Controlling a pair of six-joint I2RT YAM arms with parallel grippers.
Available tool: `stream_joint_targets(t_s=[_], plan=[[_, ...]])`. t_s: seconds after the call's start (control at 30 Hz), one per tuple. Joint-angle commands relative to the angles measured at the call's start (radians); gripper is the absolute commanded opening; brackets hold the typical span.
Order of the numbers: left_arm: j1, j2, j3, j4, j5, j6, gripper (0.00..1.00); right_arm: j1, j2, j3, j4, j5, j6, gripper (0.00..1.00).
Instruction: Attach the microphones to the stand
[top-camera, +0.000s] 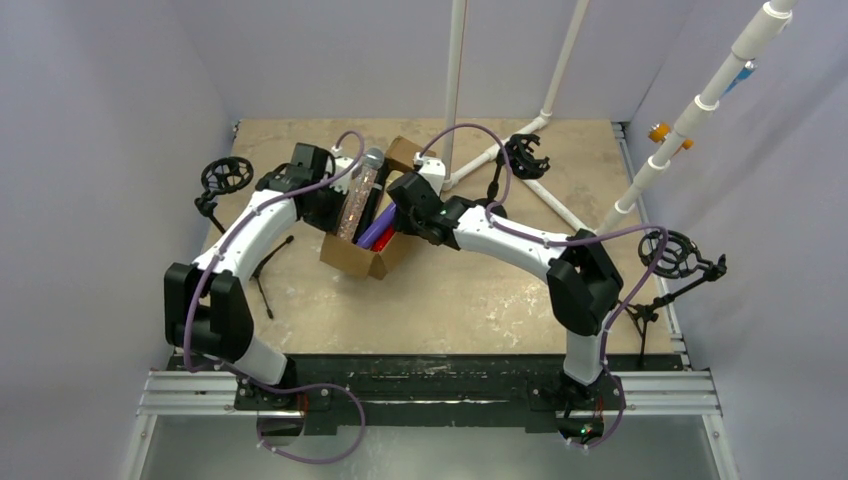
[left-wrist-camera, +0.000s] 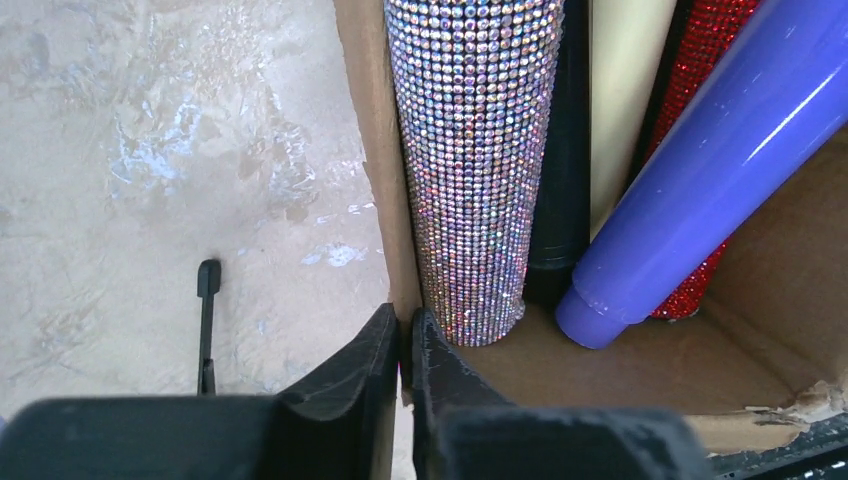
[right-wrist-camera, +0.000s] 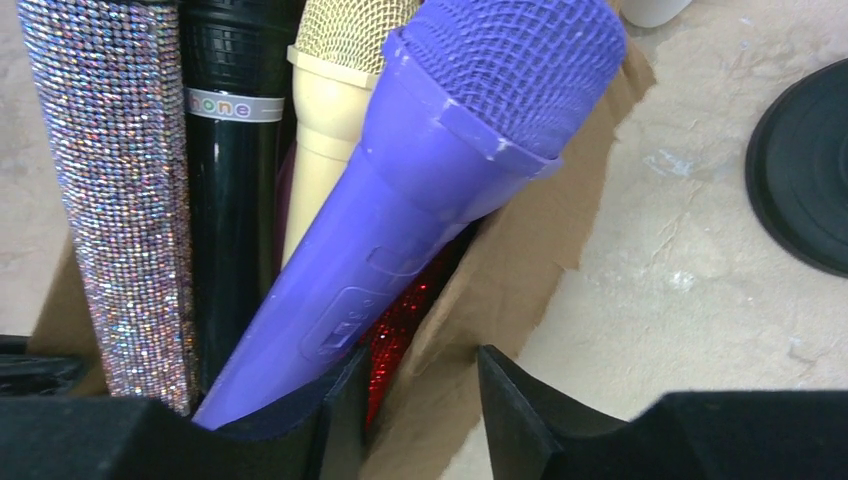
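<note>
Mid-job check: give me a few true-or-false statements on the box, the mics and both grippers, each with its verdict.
1. The purple microphone lies inside the cardboard box. True.
2. The left gripper hangs wide open over bare table. False: its jaws are closed on the box's wall.
3. The right gripper holds the purple microphone lifted clear of the box. False: its jaws stand open astride the box's wall, and the microphone lies in the box.
4. The silver glitter microphone lies next to the black microphone. True.
5. A microphone is already mounted on a stand. False: the shock mounts seen from above all look empty.
</note>
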Motion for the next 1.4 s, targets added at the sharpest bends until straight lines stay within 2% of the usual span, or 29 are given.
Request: stream_joint_targets(t_s=[0.0, 0.2, 0.43, 0.47, 0.57, 0.63, 0.7, 0.73, 0.83, 0.97, 1.13, 1.27, 1.3, 1.37], plan=[[0.005, 0.020, 0.005, -0.044, 0.097, 0.022, 0.01, -0.003, 0.011, 0.015, 0.030, -0.023, -0.004, 0.41], [0.004, -0.102, -0.094, -0.107, 0.168, 0.014, 0.00, -0.003, -0.016, -0.033, 0.049, -0.072, -0.039, 0.23], [-0.014, -0.251, -0.188, -0.298, 0.285, 0.048, 0.00, 0.001, -0.052, -0.081, 0.059, -0.170, -0.103, 0.01], [-0.019, -0.267, -0.193, -0.323, 0.291, 0.051, 0.03, 0.004, -0.057, -0.086, 0.060, -0.183, -0.117, 0.00], [-0.022, -0.334, -0.209, -0.335, 0.287, 0.041, 0.28, 0.016, -0.075, -0.107, 0.062, -0.215, -0.141, 0.00], [-0.022, -0.362, -0.209, -0.316, 0.260, 0.023, 0.38, 0.018, -0.086, -0.110, 0.052, -0.227, -0.145, 0.12], [-0.014, -0.373, -0.193, -0.288, 0.229, 0.001, 0.40, 0.018, -0.106, -0.097, 0.031, -0.219, -0.144, 0.28], [-0.008, -0.375, -0.179, -0.274, 0.224, -0.012, 0.40, 0.018, -0.117, -0.084, 0.025, -0.216, -0.145, 0.39], [0.006, -0.377, -0.120, -0.270, 0.223, -0.034, 0.41, 0.018, -0.155, -0.026, -0.017, -0.175, -0.149, 0.50], [0.015, -0.387, -0.070, -0.266, 0.220, -0.050, 0.41, 0.018, -0.194, 0.029, -0.028, -0.160, -0.157, 0.53], [0.022, -0.409, -0.023, -0.257, 0.161, -0.046, 0.43, 0.029, -0.166, 0.090, -0.049, -0.201, -0.134, 0.54], [0.027, -0.424, 0.017, -0.264, 0.063, -0.043, 0.60, 0.048, -0.113, 0.134, -0.069, -0.211, -0.128, 0.54], [0.030, -0.428, 0.018, -0.266, 0.040, -0.046, 0.66, 0.053, -0.100, 0.143, -0.071, -0.212, -0.125, 0.54], [0.037, -0.439, 0.005, -0.269, -0.008, -0.059, 0.88, 0.059, -0.071, 0.164, -0.085, -0.211, -0.118, 0.54]])
